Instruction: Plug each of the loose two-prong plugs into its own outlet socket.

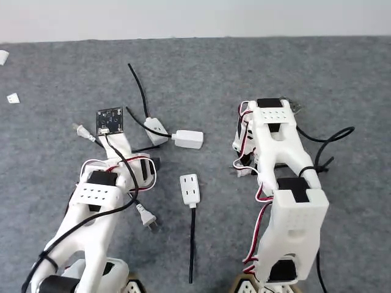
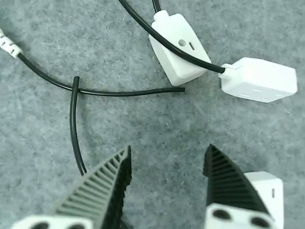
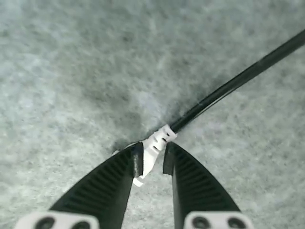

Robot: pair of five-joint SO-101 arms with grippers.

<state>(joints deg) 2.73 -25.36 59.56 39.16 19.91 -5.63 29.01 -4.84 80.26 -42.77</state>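
Note:
My left gripper [image 2: 167, 160] hangs open over the grey carpet with nothing between its fingers. Just beyond it lie two white outlet sockets, one tilted [image 2: 178, 45] [image 1: 156, 130] and one blocky [image 2: 259, 78] [image 1: 188, 139]. A third socket [image 2: 267, 191] [image 1: 190, 188] lies right beside one finger, its black cord running toward the table's front. My right gripper [image 3: 152, 151] is shut on a white two-prong plug [image 3: 153, 150] down at the carpet, its black cord [image 3: 238, 78] trailing away. Loose white plugs lie at the far left [image 1: 79, 130] and beside the left arm [image 1: 146, 218].
Black cords [image 2: 74, 119] cross the carpet ahead of the left gripper. A black cable [image 1: 333, 139] loops beside the right arm [image 1: 287, 183]. Small white scraps [image 1: 12, 97] lie at the far left. Open carpet stretches along the back.

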